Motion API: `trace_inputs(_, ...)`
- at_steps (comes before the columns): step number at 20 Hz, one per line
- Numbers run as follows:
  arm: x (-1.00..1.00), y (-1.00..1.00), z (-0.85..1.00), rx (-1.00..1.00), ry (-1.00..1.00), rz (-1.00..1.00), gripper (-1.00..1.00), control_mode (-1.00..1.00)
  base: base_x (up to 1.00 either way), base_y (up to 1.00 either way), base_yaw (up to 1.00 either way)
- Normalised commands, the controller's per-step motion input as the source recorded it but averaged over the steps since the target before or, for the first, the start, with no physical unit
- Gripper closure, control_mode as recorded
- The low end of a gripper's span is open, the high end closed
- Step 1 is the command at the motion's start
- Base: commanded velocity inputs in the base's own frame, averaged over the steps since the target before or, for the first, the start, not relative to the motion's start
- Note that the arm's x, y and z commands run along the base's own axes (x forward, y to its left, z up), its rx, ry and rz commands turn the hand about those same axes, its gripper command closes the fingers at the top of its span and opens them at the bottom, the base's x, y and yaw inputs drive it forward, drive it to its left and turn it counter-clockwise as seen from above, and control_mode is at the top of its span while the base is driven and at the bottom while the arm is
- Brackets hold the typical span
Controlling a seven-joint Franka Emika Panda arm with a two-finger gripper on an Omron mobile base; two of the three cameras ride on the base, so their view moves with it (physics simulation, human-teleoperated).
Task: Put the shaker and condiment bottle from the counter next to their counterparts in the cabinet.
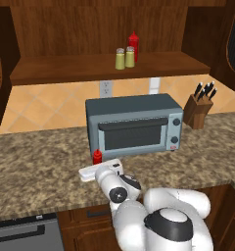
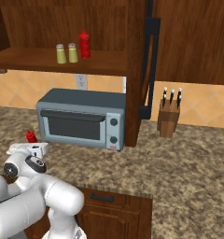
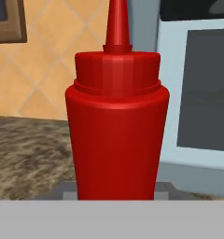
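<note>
The red condiment bottle (image 3: 116,126) stands upright on the counter by the toaster oven's front left corner, also seen as the condiment bottle (image 1: 97,157) and the condiment bottle (image 2: 31,136). My gripper (image 3: 116,190) reaches it level from the front, its fingers open close to the bottle's base; the gripper (image 1: 98,165) is low over the counter. On the cabinet shelf (image 1: 65,66) two yellow-green shakers (image 1: 125,58) stand side by side, with the matching red bottle (image 1: 133,45) just behind them on the right.
The grey toaster oven (image 1: 134,122) sits against the tiled wall right behind the bottle. A knife block (image 1: 199,109) stands at the right. The open cabinet door (image 2: 151,65) hangs right of the shelf. Drawer fronts (image 2: 109,205) lie below the counter edge.
</note>
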Motion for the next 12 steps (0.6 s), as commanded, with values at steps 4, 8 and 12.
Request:
trace_inputs(4, -0.32, -0.28, 0.35, 0.00, 0.11, -0.09, 1.00, -1.00, 0.00, 0.00, 0.00)
trace_inputs(8, -0.25, -0.13, 0.41, 0.00, 0.06, -0.08, 1.00, -1.00, 0.00, 0.00, 0.00)
trace_inputs(12, -0.24, -0.14, 0.44, 0.00, 0.05, -0.09, 1.00, -1.00, 0.00, 0.00, 0.00)
